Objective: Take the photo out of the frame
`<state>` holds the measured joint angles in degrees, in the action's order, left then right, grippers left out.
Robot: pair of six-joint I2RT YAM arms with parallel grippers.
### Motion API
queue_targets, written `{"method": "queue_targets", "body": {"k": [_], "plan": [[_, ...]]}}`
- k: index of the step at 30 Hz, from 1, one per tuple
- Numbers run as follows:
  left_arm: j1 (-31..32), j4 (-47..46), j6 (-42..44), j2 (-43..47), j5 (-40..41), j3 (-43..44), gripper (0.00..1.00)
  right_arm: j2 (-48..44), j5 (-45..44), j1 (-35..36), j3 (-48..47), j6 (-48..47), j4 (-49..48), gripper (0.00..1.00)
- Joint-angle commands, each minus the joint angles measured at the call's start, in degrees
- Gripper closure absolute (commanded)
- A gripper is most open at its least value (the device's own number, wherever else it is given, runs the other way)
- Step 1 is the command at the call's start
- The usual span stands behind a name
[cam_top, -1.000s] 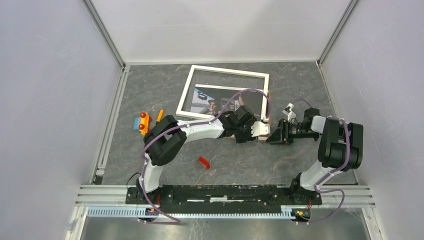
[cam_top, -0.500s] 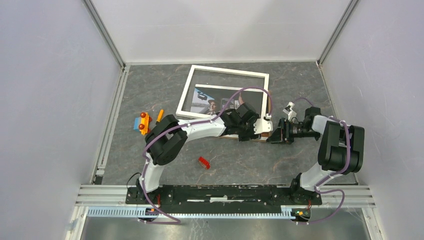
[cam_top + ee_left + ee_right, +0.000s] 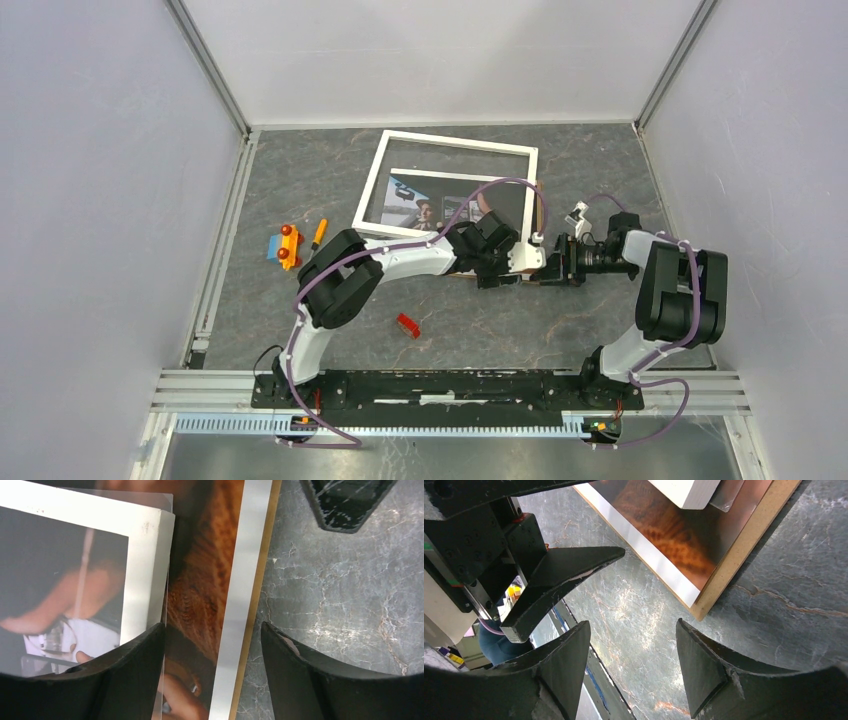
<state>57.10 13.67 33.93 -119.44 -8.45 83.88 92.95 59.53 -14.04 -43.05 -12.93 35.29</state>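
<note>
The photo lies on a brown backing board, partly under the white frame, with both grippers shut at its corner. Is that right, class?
Not quite: both grippers are open, not shut. The left wrist view shows the left gripper with jaws apart over the photo edge; the right wrist view shows the right gripper open beside the backing board. The rest holds.

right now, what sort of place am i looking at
Probably a robot lab test cell: left arm and right arm bolted to a metal rail, plain pale walls boxing in a grey marbled table, a frame and photo laid out.
</note>
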Motion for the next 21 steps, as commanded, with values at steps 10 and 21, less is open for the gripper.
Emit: {"method": "queue_targets", "body": {"k": [10,21], "plan": [[0.0,-0.9,-1.1,0.8,1.1,2.7,0.46,2.1,-0.7,0.8,-1.2,0.9,-1.5,0.31],[-0.4,-0.8,-1.2,1.2,0.7,3.1,0.58,3.0,-0.8,1.5,-1.4,1.5,-2.3,0.31]]}}
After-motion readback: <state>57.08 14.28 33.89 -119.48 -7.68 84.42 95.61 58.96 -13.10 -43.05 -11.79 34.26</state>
